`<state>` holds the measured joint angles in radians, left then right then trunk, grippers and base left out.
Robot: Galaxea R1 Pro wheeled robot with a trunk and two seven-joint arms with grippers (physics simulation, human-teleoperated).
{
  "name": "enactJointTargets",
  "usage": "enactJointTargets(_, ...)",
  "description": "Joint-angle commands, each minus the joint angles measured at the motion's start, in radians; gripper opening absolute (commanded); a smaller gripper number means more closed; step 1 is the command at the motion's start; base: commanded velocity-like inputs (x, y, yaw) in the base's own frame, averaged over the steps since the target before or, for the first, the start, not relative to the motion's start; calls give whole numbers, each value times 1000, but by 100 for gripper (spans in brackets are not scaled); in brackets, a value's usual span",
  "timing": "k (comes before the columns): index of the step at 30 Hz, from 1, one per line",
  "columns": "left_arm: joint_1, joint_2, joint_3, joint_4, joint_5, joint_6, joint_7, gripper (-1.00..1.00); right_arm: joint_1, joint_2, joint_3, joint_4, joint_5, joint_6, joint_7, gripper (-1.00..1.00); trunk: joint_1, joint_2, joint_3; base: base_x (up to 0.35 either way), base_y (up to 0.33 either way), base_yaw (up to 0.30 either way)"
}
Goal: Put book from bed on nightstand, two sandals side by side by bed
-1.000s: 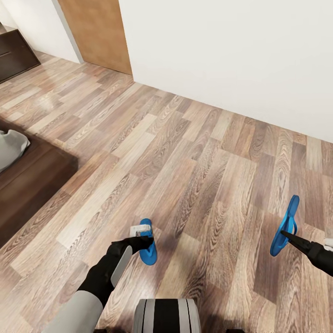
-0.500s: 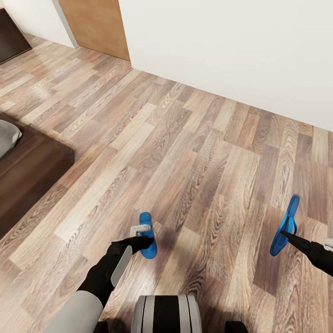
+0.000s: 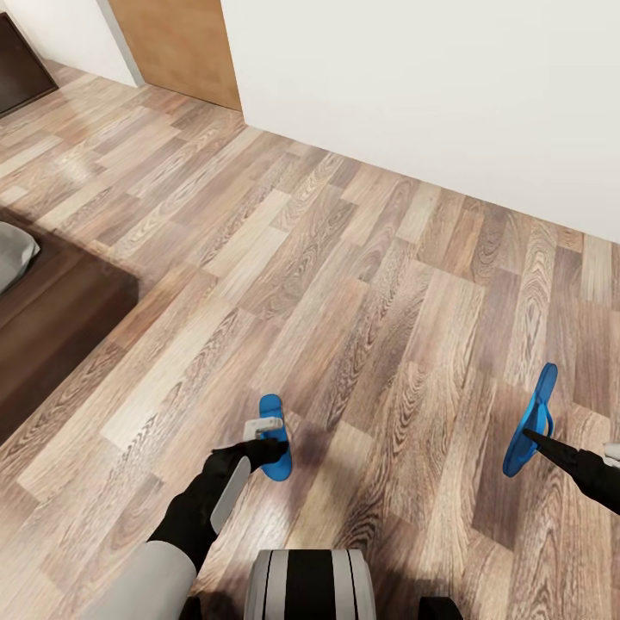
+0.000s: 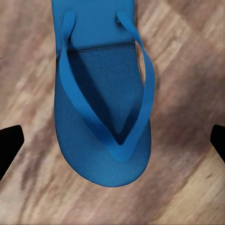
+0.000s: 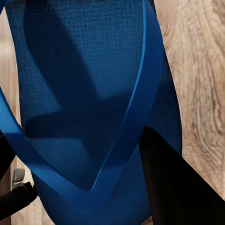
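Observation:
One bright blue sandal (image 3: 274, 413) lies flat on the wood-plank floor, strap side up (image 4: 103, 117). My left gripper (image 3: 265, 448) hovers over its near end, open, with the black fingers (image 4: 9, 143) wide apart on either side of it. The other blue sandal (image 3: 541, 392) is held tilted in the air at the right. My right gripper (image 3: 529, 436) is shut on it, with one black finger (image 5: 173, 183) pressed against the sole beside the strap. The bed's dark brown frame (image 3: 52, 336) and a corner of its pale mattress (image 3: 13, 254) show at the left. The book and nightstand are out of view.
A white wall (image 3: 430, 86) runs along the back, with a light wooden door (image 3: 176, 47) at its left. A dark piece of furniture (image 3: 17, 69) shows at the top left corner. My own base (image 3: 310, 585) is at the bottom middle, and open floor (image 3: 344, 275) lies ahead.
The whole picture shifted a little a second ago, so the camera moved. Both grippers and the right sandal keep the same places relative to each other.

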<state>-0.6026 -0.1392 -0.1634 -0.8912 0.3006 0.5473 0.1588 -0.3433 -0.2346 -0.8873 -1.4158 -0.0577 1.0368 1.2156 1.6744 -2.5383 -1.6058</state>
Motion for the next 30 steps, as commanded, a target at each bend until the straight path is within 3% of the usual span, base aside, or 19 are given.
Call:
enactJointTargets(1, 0, -7, -2, -4, 11, 5, 20, 100, 0, 0, -1, -1, -4, 10, -1, -100, 0, 0, -1, 0, 0, 0)
enactJointTargets(7, 0, -35, -2, -18, 12, 15, 32, 100, 0, 0, -1, -2, -4, 10, -1, -100, 0, 0, -1, 0, 0, 0)
enactJointTargets(16, 0, -35, -2, -99, 12, 72, 36, 100, 0, 1, -1, -2, -2, 10, -2, -100, 0, 0, -1, 0, 0, 0)
enactJointTargets(30, 0, -35, 0, -109, 11, 105, 37, 100, 0, 1, -1, -2, -1, 10, -2, -100, 0, 0, -1, 26, 0, 0)
